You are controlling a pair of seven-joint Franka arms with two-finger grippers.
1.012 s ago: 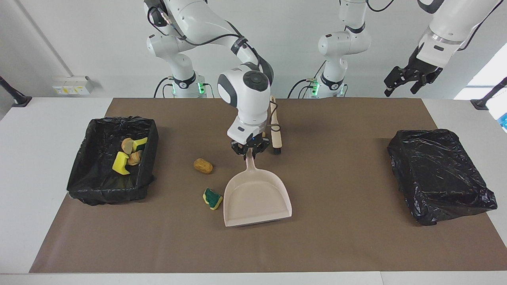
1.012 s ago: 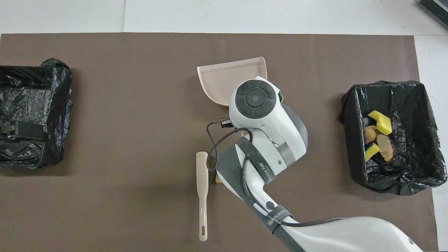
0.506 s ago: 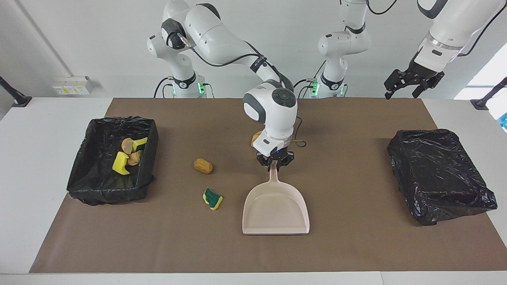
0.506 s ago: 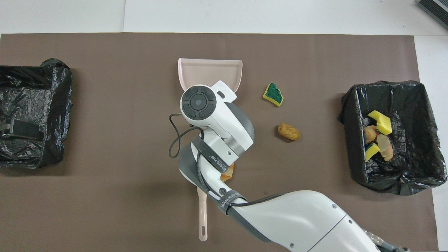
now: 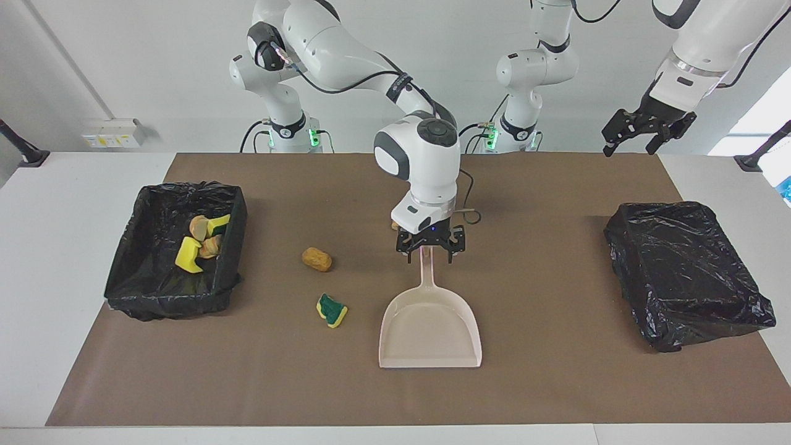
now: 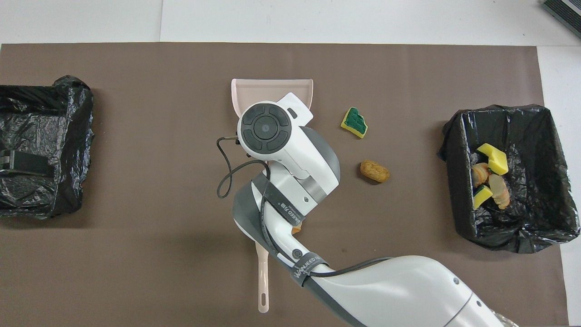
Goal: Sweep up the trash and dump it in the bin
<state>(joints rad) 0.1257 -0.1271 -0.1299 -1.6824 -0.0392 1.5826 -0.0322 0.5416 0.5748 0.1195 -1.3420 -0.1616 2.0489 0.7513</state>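
Your trash is split: four scraps lie in the lined bin (image 5: pixel 176 247) at the right arm's end of the counter, while a bread lump (image 5: pixel 317 259) and a green-backed sponge piece (image 5: pixel 332 309) sit on the mat between that bin and the dustpan (image 5: pixel 431 330). A third lump (image 6: pixel 296 230) peeks out under the arm. The dustpan now rests flat, shifted away from the scraps, and the right gripper (image 5: pixel 430 252) has just spread its jaws off the handle. The left gripper (image 5: pixel 646 127) waits, jaws apart. The brush (image 6: pixel 263 281) likely comes next.
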